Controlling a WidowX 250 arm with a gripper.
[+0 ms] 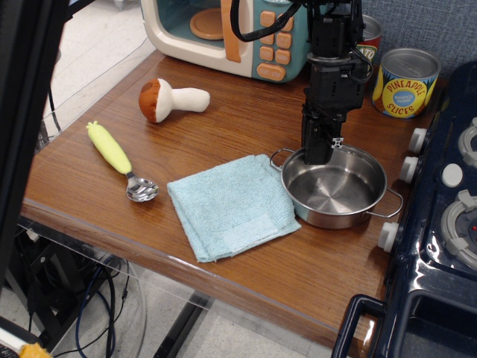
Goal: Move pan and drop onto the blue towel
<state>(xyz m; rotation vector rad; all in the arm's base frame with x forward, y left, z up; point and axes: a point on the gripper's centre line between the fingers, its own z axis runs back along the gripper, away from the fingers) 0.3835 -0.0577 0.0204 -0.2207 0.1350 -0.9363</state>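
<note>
I see my gripper (319, 149) closed on the back-left rim of the pan (335, 186), fingers pinching the wall. The pan sits just right of the towel (231, 205), its near-left edge touching the cloth. A spoon (119, 158) lies left of the towel, a mushroom (170, 98) behind it.

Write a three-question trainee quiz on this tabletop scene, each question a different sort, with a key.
1. True or false: the pan already sits fully on the blue towel.
2. Multiple choice: the hand is at the pan's (A) far-left rim, (B) right handle, (C) underside.
3. Fill in: the spoon has a ____ handle.

Key
1. False; the pan is beside the towel, at its right edge.
2. A
3. Yellow
</note>
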